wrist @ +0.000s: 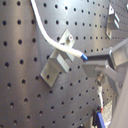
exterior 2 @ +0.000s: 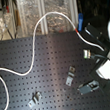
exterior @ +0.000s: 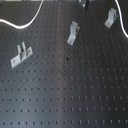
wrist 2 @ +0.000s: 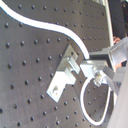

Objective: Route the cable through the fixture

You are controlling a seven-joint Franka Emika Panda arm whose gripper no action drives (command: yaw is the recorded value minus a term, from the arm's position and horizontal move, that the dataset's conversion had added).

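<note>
Black metal with rows of little holes makes up the board [exterior: 65, 95], and it fills most of every picture. The cable [exterior 2: 35, 46] is white and thin. In the second exterior view it starts at the second exterior view's left edge, climbs in a big hump past the board's far edge, and comes down to a red bit near the arm [exterior 2: 109, 43]. In the first exterior view the cable [exterior: 22, 22] shows only as two curved bits, one in each top corner, and the rest is cut off. Three silver brackets stand on the board in that view: one [exterior: 21, 55] at the first exterior view's left, one [exterior: 73, 33] near the middle, and one [exterior: 110, 19] at the top right. A fourth thing at the top edge is cut off and too dark to name. In the second wrist view the cable [wrist: 60, 44] runs across a bracket [wrist: 56, 62], with a blue bit right at the claw [wrist: 95, 62]. The claw [wrist 2: 92, 67] looks clamped partway along the cable beside that bracket [wrist 2: 64, 75], but the pictures are blurry. Behind the board, clear bins [exterior 2: 44, 7] sit in a row; what is in them is too blurry to tell.
</note>
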